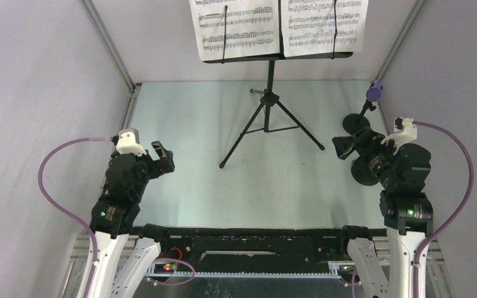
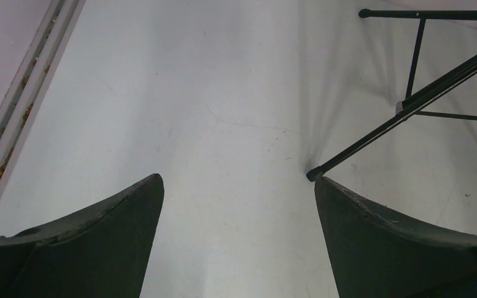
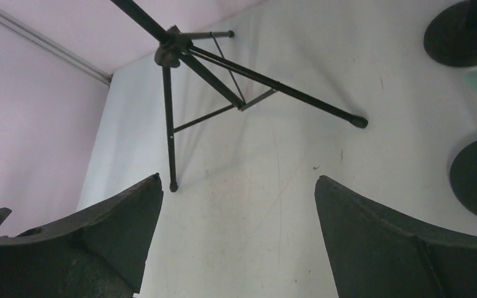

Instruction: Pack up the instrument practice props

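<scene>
While left gripper (image 2: 236, 186) & right gripper (image 3: 236, 186) gape empty: 1 rack (image 1: 267, 102), 2 music pages (image 1: 236, 28), 1 purple mic (image 1: 376, 92), 2 holders (image 3: 466, 34).

A robotics lab cell: grey walls (image 1: 37, 74) on aluminium framing (image 1: 107, 40) enclose a pale tabletop (image 1: 186, 124), left arm (image 1: 124, 180) and right arm (image 1: 404, 171) bolted at 6 o'clock.

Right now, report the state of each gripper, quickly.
The left gripper is open, holding nothing.
The right gripper is open, holding nothing.
</scene>
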Motion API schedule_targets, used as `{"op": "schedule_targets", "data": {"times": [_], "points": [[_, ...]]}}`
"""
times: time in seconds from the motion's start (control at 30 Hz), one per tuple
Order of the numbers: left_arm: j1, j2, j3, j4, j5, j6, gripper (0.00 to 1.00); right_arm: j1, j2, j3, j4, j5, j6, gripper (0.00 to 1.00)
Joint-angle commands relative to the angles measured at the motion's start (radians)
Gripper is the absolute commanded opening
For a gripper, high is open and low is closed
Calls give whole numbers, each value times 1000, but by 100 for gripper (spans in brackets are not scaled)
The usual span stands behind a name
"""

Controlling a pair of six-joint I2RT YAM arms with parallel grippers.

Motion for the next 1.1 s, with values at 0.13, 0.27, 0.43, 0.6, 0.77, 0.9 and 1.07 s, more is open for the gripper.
{"op": "schedule_targets", "data": {"times": [0.13, 0.27, 0.43, 0.6, 0.77, 0.9, 1.07], "points": [[8, 3, -13, 38, -6, 15, 100, -6, -8, -15, 58, -63, -38, 100], [8, -3, -22, 40, 3, 15, 100, -6, 15, -32, 88, -124, -27, 100], [8, 4, -19, 43, 19, 21, 100, -3, 48, -37, 157, -148, -9, 100], [8, 12, 7, 43, 18, 15, 100, 0, 69, -39, 212, -155, 44, 100], [8, 2, -12, 116, 80, 7, 100, 7, 48, -91, 293, -137, 53, 100], [8, 8, -15, 180, 157, 11, 100, 27, 53, -93, 305, -149, 43, 98], [8, 42, 28, 226, 245, -5, 100, 94, 44, -91, 350, -155, 26, 97]]}}
